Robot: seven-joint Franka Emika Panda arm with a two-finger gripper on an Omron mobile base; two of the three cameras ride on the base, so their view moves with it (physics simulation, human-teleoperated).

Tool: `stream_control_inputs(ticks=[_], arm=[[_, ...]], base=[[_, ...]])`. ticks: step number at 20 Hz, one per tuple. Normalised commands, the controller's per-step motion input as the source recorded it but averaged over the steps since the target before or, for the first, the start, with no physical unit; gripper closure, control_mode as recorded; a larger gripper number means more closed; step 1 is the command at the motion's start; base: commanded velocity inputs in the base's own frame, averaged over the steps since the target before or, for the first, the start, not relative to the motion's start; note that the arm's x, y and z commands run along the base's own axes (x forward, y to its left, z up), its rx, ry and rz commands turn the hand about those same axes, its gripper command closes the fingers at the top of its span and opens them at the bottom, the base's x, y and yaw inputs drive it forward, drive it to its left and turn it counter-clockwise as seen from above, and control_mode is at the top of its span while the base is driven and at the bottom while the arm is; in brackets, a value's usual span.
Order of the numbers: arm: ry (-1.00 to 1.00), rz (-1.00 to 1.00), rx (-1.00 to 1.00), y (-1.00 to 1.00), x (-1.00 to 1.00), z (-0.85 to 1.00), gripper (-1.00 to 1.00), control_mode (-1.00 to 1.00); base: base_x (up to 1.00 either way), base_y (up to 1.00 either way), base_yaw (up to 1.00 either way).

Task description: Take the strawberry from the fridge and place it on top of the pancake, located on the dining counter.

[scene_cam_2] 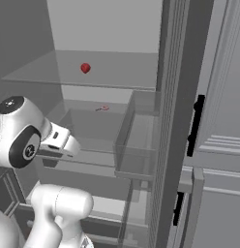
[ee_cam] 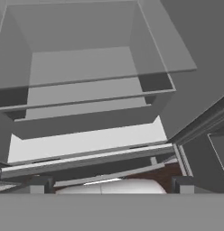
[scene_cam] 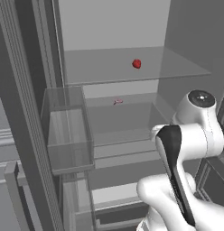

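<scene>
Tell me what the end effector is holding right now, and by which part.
Nothing. The end effector is open and empty, low in the fridge; the strawberry sits untouched on a glass shelf.

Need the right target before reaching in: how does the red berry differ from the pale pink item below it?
The strawberry is bright red and rounded; the pink item is pale, flatter and smaller-looking. The strawberry sits on the upper glass shelf, the pink item one level lower. Both lie inside the open fridge, untouched.

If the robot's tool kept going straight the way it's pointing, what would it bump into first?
Probably the fridge's lower drawer, the clear bin straight ahead in the hand view, though depth is hard to judge. The strawberry sits on a higher glass shelf, off that line.
</scene>
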Motion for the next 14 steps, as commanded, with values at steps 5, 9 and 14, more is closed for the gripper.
stream_control_inputs(ticks=[5,9,14], arm=[[-0.10,0.00,0.04,0.00,0.02,0.36,-1.00,-1.00],[-0.35,0.01,0.02,0.00,0.15,1.00,-1.00,-1.00],[-0.20,0.04,0.00,0.01,0.30,1.00,-1.00,-1.00]], base=[[0.25,0.01,0.00],[0.00,0.00,0.00],[0.00,0.00,0.00]])
